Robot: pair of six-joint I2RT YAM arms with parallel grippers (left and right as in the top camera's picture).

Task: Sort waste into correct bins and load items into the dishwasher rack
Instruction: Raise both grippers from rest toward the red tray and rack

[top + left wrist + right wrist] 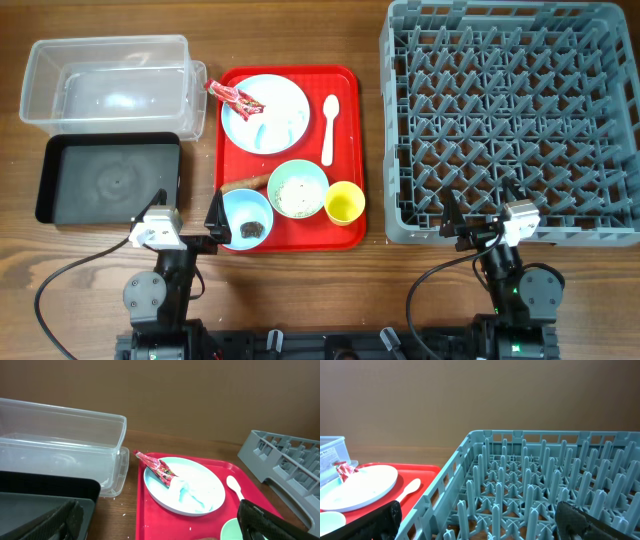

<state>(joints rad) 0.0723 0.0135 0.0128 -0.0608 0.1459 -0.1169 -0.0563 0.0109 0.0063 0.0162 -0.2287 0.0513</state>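
Bins stand at the left of the bench: the clear plastic tub (105, 48) at the back, the black tray (110, 180) in front of it. Just right of that tray the left end effector (160, 510) hangs raised, fingers spread wide, grasping nothing. Sorting looks not yet begun, and the red-and-white snack wrapper (236, 97) seems the natural first pick: it lies over the left rim of the pale blue plate (290, 100), nearest the tub. I'd come down on the overhanging end, so the fingers close on wrapper and not on plate, then lift straight up, since the crumpled white tissue (268, 128) seems to touch it and could drag along. Sharing the red serving tray (347, 90) are a brown carrot-like stick (243, 184), a light blue bowl (235, 208) of dark crumbs, a pale green bowl (276, 182) of white grains, a white spoon (328, 125) and a yellow cup (345, 203). Further right, the grey dishwasher rack (510, 110) holds nothing, and the right end effector (477, 510) waits at its near wall, likewise spread and unladen.
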